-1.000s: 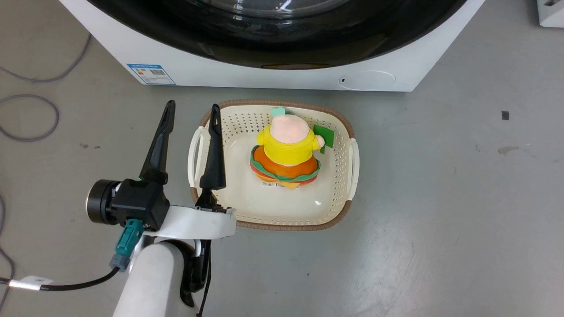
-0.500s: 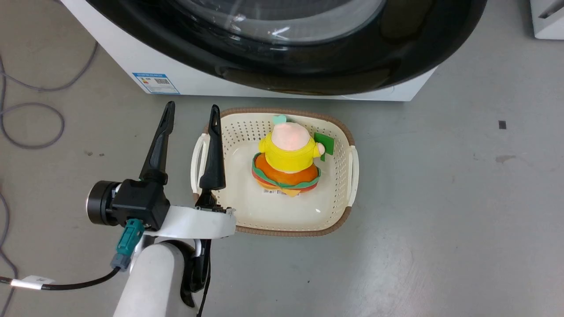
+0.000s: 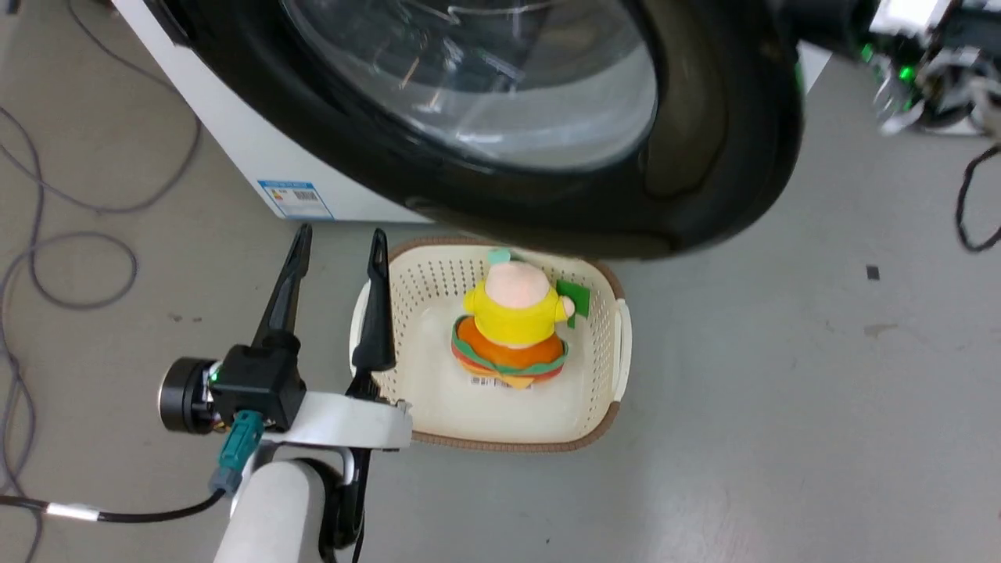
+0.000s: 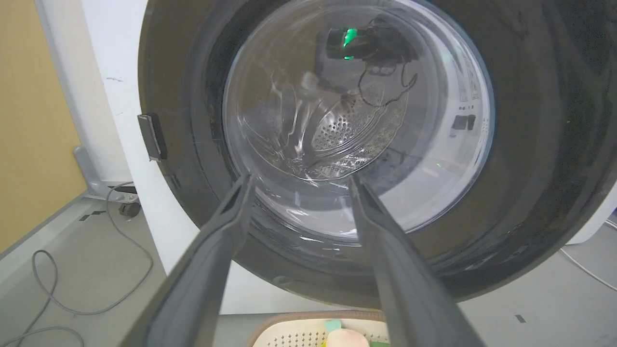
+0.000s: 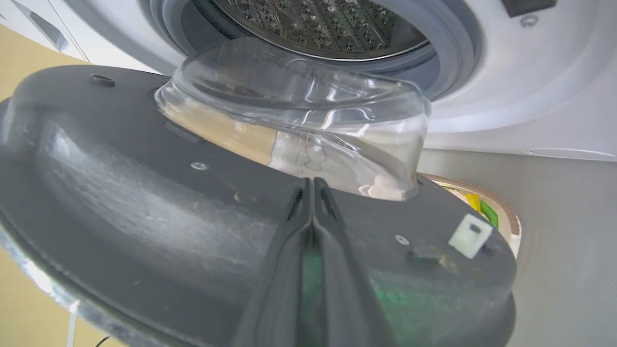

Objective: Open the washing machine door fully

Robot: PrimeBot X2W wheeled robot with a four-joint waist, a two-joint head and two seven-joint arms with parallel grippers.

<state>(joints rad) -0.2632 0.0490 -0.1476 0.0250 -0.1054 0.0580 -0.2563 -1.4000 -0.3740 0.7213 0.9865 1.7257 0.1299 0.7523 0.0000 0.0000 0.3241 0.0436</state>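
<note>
Swung well out since a second ago: washing machine door [image 3: 704, 156] looms across upper frame, over the basket [image 3: 512, 444], clear of the washing machine [image 3: 274, 156] (part-open, likely). Right end effector [image 5: 313, 185] clenched empty at its inner face; left end effector [image 3: 342, 231] splayed, lower left.
</note>
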